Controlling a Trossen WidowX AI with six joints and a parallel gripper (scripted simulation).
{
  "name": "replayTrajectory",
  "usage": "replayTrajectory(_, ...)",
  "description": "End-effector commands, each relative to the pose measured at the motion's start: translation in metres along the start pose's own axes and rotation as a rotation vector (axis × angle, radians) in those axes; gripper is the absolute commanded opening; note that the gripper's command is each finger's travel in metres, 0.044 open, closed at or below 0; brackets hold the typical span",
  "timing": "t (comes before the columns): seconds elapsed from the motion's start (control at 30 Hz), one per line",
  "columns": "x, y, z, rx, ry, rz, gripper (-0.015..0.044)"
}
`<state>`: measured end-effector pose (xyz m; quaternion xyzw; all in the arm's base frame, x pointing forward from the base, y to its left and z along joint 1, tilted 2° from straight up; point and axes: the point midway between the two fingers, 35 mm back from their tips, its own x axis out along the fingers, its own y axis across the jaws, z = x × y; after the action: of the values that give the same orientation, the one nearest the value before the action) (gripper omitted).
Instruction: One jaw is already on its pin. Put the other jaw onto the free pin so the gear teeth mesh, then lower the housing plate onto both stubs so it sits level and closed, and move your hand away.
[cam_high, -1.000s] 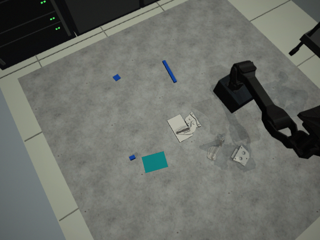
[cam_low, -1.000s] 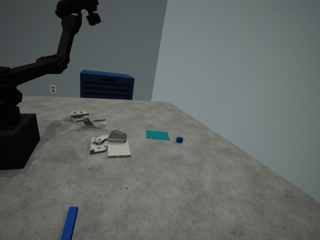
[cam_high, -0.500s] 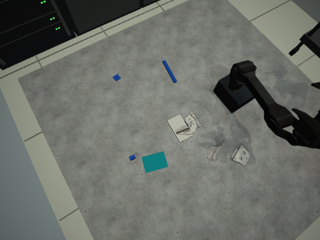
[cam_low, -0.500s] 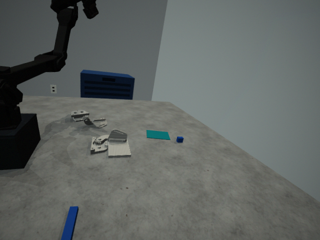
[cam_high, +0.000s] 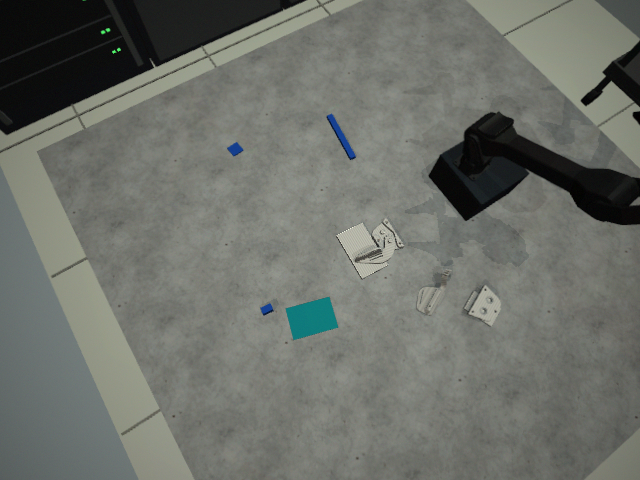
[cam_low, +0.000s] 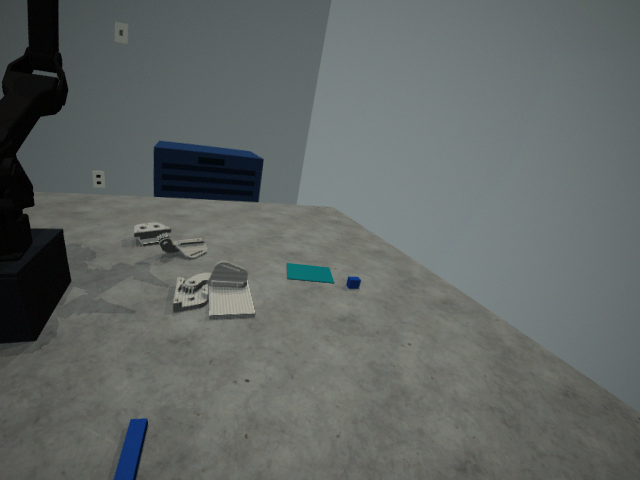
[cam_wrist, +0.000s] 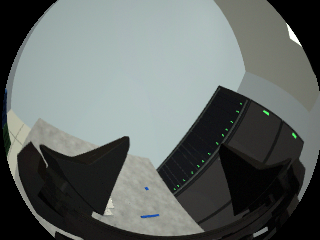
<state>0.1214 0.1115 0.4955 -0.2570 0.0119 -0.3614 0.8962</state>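
Observation:
The pale housing base (cam_high: 391, 232) (cam_low: 181, 300) lies on the table with one jaw (cam_high: 369, 255) (cam_low: 229, 274) on it, its finger part reaching over a ribbed pale plate (cam_high: 353, 236) (cam_low: 231, 305). Small raised parts show on the base; pin seating is too small to tell. The loose jaw (cam_high: 429, 301) (cam_low: 193, 250) lies apart on the table, its toothed end toward the arm's base. The housing plate (cam_high: 488, 305) (cam_low: 151, 227), with two round holes, lies beyond it, off the base. My gripper (cam_wrist: 178, 146) is open and empty, raised away from all the parts; it is outside the top and exterior views.
A teal sheet (cam_high: 311, 318) (cam_low: 309, 272) and a small blue block (cam_high: 266, 308) (cam_low: 353, 282) lie beyond the ribbed plate. A blue bar (cam_high: 341, 136) (cam_low: 131, 450) and a blue square (cam_high: 235, 149) lie farther off. The arm's dark base block (cam_high: 478, 180) (cam_low: 38, 284) stands near the parts.

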Motion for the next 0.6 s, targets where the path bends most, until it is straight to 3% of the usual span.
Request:
replayTrajectory(0.0,0.008,-0.024,-0.011,0.091,0.019,0.052,0.044)
replayTrajectory(0.3,0.041,-0.068,-0.042,0.289,0.086,0.213,0.044)
replayTrajectory(0.57,0.082,-0.078,-0.074,0.443,0.18,0.365,0.044)
